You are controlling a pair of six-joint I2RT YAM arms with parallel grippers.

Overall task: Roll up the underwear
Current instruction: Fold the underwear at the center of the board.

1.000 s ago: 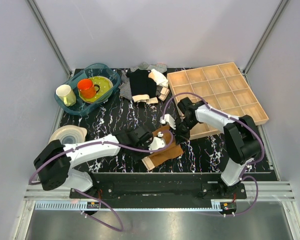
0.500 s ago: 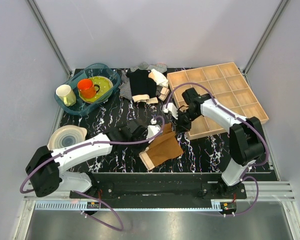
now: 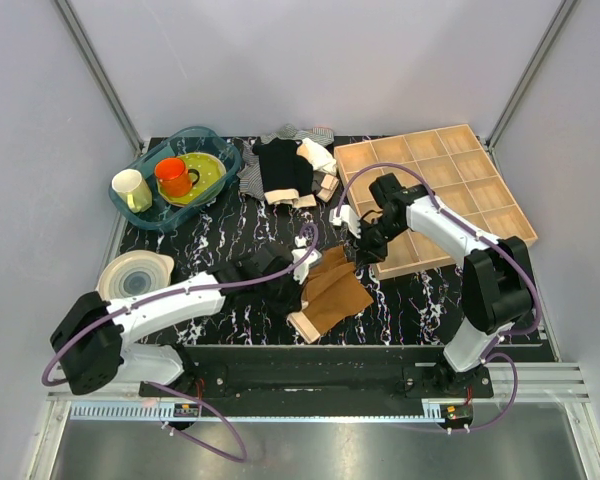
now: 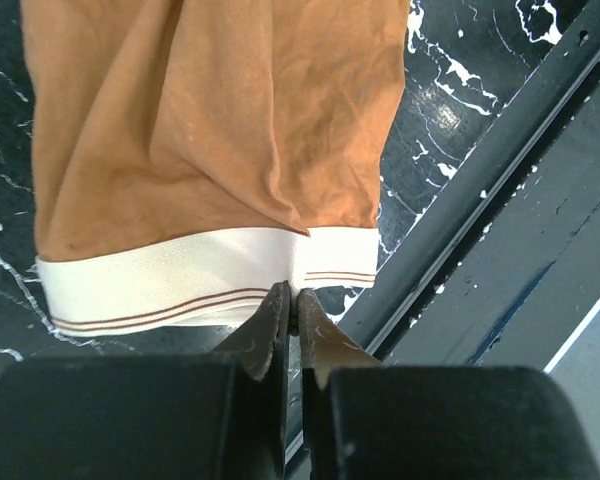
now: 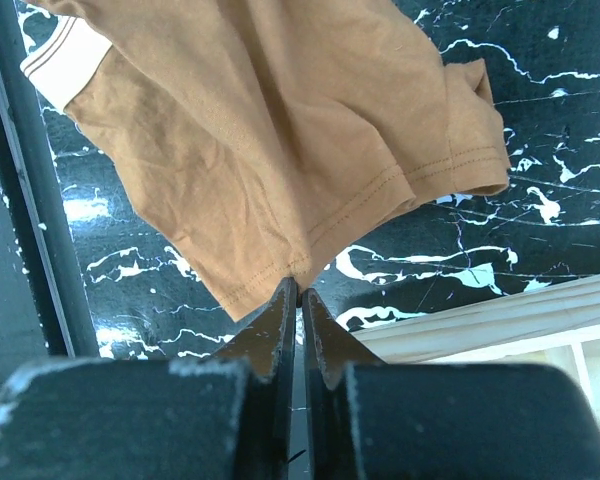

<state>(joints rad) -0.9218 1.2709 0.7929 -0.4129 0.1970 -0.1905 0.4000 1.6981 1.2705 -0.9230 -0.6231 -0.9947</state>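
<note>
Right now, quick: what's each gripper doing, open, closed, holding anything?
Left gripper: closed, pinching the underwear at its waistband.
Right gripper: closed, pinching the underwear at a leg hem.

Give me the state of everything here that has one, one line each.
underwear: unrolled, held at both ends
left gripper: shut on the waistband
right gripper: shut on a leg hem
orange mug: upright in the blue bin
black garment: crumpled, lying at the back

Rust-brown underwear, pale beige waistband, unrolled and creased, near the front edge of the black marbled table.
</note>
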